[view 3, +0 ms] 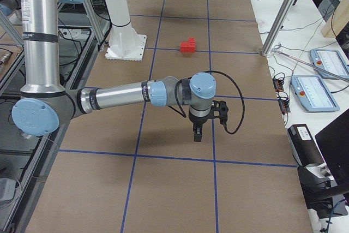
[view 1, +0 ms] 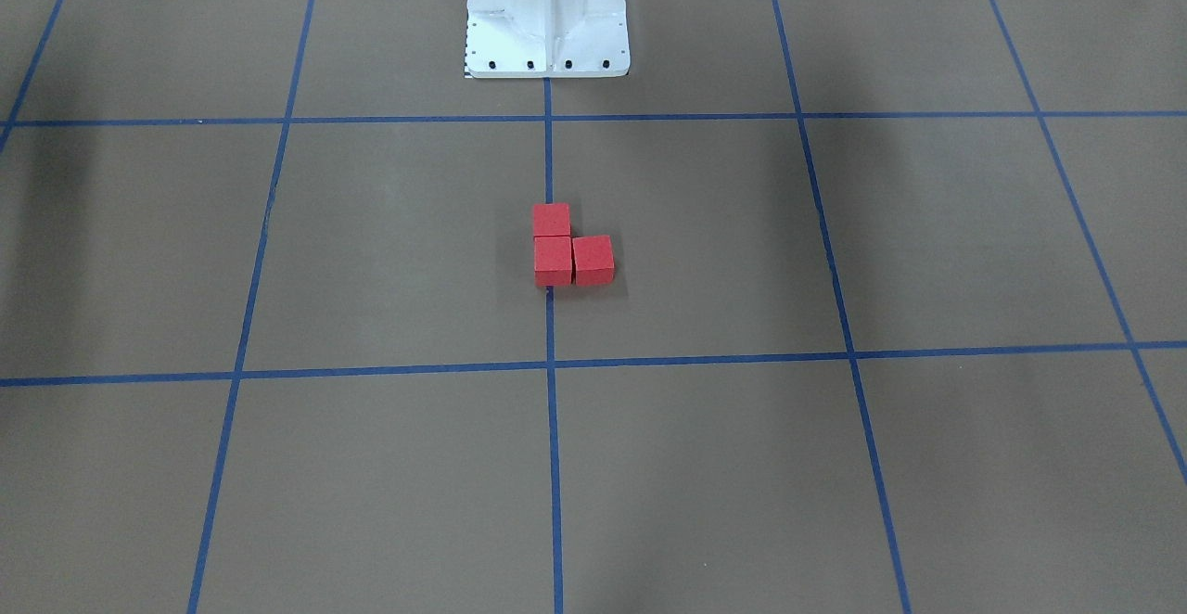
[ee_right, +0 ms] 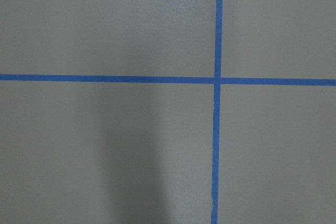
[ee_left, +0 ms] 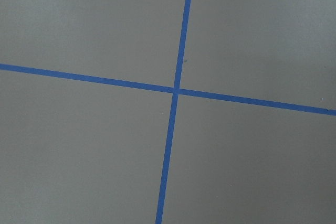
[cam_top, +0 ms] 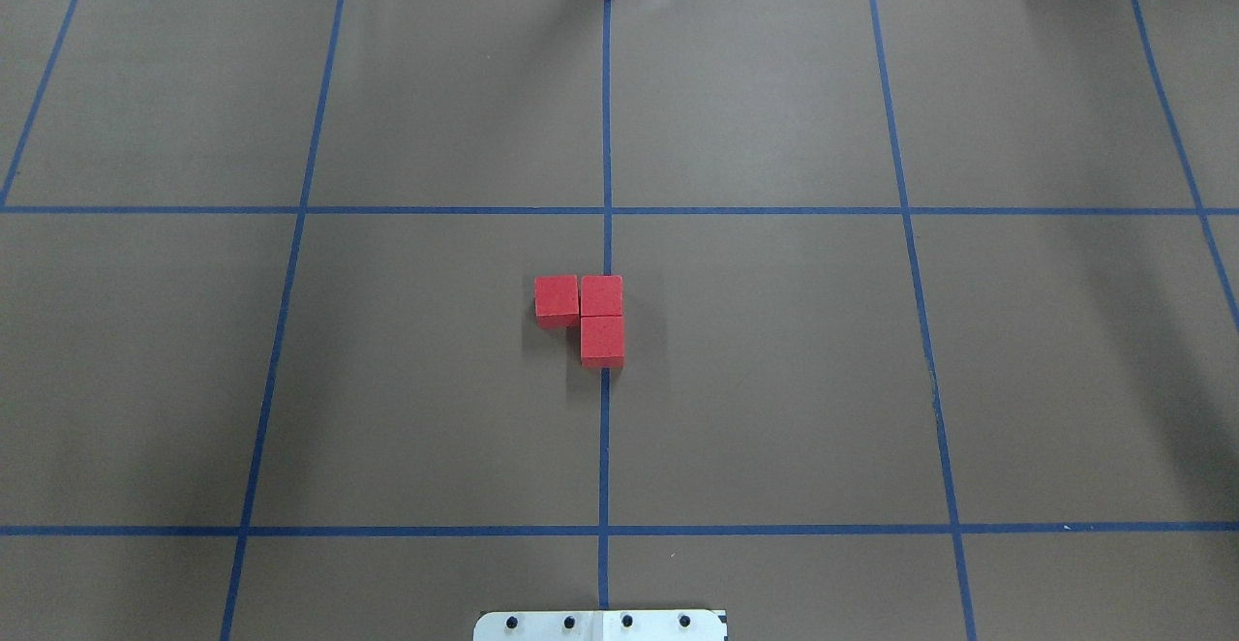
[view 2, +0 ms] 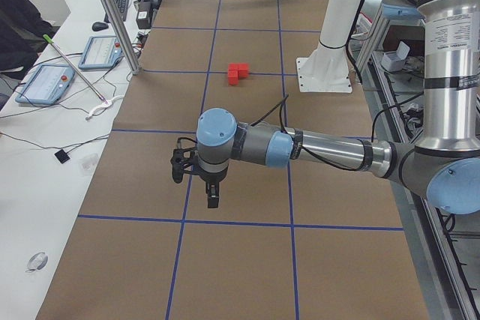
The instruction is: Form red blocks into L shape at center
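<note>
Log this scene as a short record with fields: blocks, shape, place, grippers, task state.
blocks: three red blocks, none stacked
shape: an L; two in line along the middle blue tape line, the third beside the far one, on the robot's left
place: center of the grid, middle row
left gripper: far from the blocks; open or shut cannot be told
right gripper: far from the blocks; open or shut cannot be told
task state: L looks formed

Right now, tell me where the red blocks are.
Overhead view: the red blocks form an L in the middle row, two on the middle blue tape line, the third just to its left.
</note>
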Controlling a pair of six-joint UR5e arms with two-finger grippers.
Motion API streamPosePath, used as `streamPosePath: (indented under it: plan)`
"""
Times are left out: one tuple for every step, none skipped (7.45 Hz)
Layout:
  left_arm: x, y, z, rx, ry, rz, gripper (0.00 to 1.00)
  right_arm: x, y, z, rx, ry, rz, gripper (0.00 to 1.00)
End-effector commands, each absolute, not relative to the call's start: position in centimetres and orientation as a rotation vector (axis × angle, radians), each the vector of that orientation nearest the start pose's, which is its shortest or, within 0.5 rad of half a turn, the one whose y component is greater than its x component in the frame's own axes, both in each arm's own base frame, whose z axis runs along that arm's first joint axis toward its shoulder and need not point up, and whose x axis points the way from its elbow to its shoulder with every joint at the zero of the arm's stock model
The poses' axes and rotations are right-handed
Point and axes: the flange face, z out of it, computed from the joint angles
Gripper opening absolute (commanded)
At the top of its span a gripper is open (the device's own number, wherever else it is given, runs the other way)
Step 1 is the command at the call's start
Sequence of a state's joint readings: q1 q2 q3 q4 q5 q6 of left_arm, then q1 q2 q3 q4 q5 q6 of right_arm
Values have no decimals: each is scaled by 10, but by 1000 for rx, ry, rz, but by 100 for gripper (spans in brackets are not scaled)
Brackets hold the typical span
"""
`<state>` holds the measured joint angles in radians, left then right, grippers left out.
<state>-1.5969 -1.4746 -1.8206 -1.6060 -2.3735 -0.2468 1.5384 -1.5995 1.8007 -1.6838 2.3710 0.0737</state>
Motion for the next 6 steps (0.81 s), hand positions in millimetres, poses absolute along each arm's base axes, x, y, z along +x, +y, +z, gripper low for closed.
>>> streamPosePath:
  plan:
    - [-73, -457, 574, 92, 816, -179, 100, 46, -483, 563, 97, -810, -19, 100]
    - [-73, -457, 573, 93, 818, -178, 100, 46, -482, 563, 119, -814, -29, 100]
    - [-73, -456, 574, 91, 817, -179, 100, 46, -480, 564, 117, -815, -27, 100]
    - [-73, -456, 574, 91, 817, -179, 100, 45, -479, 564, 116, -818, -30, 100]
    - [-73, -456, 572, 96, 818, -177, 100, 44, -480, 563, 115, -832, -31, 100]
    - [-73, -456, 570, 99, 818, -176, 100, 44, -480, 563, 115, -832, -31, 100]
